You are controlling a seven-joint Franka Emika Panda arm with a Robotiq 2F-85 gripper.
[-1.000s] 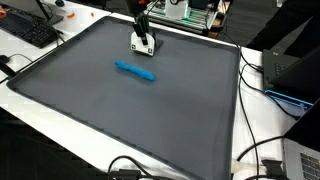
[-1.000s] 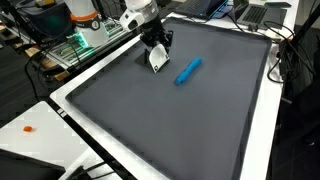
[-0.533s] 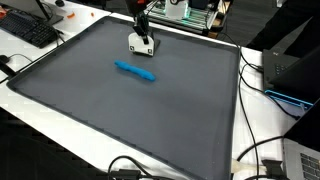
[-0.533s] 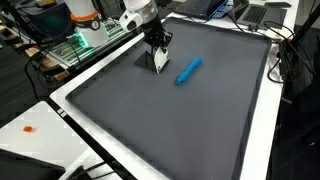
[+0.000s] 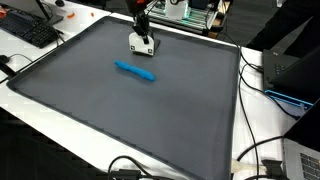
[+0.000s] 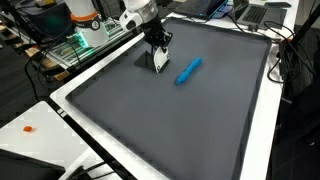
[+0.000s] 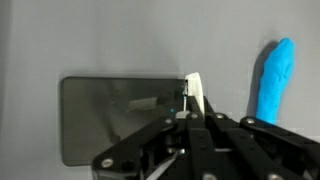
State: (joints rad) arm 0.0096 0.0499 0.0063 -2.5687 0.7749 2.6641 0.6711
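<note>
At the upper middle of both exterior views, the fingers (image 5: 142, 31) are clamped on a thin white card (image 5: 143, 45), held on edge so they pinch its flat faces, low over the grey worktop (image 5: 120, 115). A blue stick (image 5: 135, 71) lies flat near it, apart, toward the centre

My gripper (image 7: 190, 112) is showing fingers of black, matt, hard-looking plastic, and the white piece (image 7: 194, 92) they are pinching is looking smooth and dull, either plastic or stiff card; I cannot tell which. The blue roll (image 7: 274, 80) is looking like soft modelling clay and is catching a slight sheen along its rounded body. The grey mat (image 5: 150, 110) is looking matt and finely grained, like rubber or tight cloth, and the white table (image 5: 70, 125) around it is looking smooth and hard with a faint gloss.
</note>
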